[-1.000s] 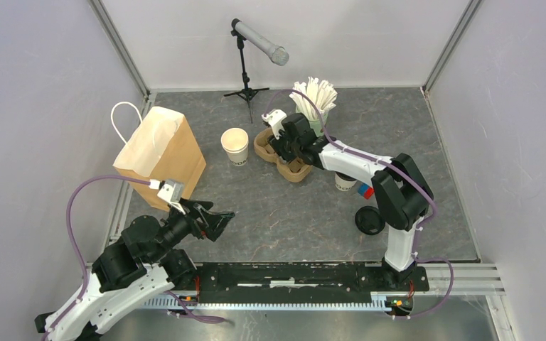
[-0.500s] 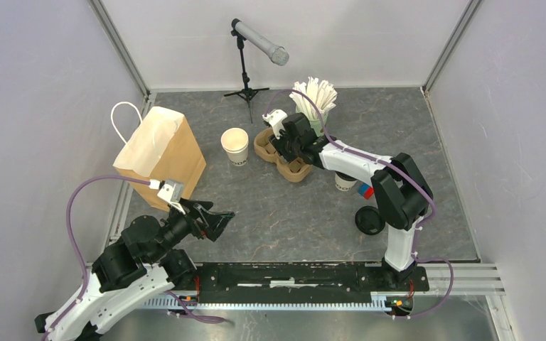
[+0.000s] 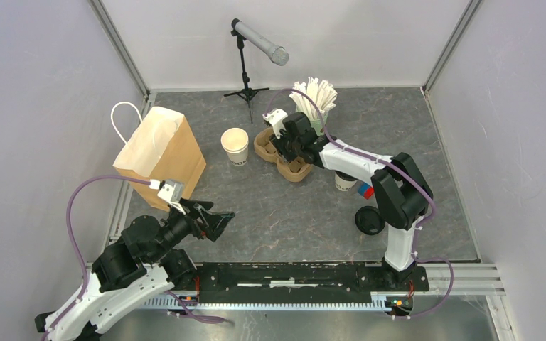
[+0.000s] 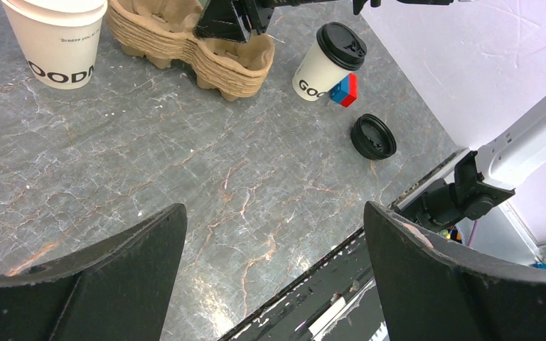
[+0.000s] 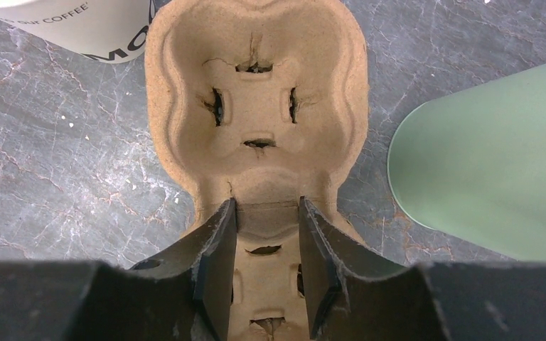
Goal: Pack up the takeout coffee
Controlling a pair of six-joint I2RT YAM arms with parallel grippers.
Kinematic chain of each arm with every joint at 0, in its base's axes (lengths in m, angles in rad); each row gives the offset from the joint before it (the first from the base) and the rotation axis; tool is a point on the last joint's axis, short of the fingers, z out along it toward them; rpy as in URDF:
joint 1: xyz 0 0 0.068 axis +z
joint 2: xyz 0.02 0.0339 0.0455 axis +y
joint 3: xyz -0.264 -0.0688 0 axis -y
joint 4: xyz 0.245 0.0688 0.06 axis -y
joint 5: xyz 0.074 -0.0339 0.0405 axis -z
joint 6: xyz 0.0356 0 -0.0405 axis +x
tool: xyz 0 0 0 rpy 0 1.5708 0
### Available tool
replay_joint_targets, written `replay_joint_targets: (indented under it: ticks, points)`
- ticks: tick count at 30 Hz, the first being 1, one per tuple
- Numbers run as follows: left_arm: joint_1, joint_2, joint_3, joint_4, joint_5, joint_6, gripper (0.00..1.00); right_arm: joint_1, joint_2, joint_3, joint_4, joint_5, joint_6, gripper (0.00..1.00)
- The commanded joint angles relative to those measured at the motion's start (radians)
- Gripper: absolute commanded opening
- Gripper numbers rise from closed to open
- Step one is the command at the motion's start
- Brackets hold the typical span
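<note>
Toward the back of the surface (image 3: 291, 213) you seem to be seizing the carrier (image 5: 256, 85), right tool (image 5: 266, 213) clamped on its middle ridge, left tool (image 4: 274, 213) spread empty; next likely means fetching the takeout coffee (image 4: 327, 60) standing beside the loose lid (image 4: 373, 136).

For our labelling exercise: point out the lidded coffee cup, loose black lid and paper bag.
lidded coffee cup (image 4: 315, 71), left wrist view, white side wall.
loose black lid (image 4: 373, 136), left wrist view, its centre.
paper bag (image 3: 175, 160), top external view, brown side.

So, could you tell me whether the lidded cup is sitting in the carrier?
No, the lidded cup stands on the table beside the carrier.
</note>
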Motion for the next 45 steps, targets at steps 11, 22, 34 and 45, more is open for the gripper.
replay_joint_targets:
  ticks: [11, 22, 34, 45]
  points:
    - [-0.004, 0.003, 0.008, 0.033, -0.008, 0.044, 1.0, -0.005, -0.072, 0.023, -0.007, -0.013, -0.002, 0.34]
    - [-0.005, 0.005, 0.007, 0.032, -0.01, 0.041, 1.0, -0.006, -0.087, 0.054, -0.043, -0.034, -0.004, 0.34]
    - [-0.007, 0.016, 0.01, 0.019, -0.058, 0.036, 1.0, -0.005, -0.206, -0.017, -0.048, -0.097, 0.03, 0.34]
    - [-0.005, 0.189, 0.259, -0.134, -0.35, 0.035, 1.0, -0.004, -0.48, -0.247, 0.024, -0.225, 0.146, 0.35]
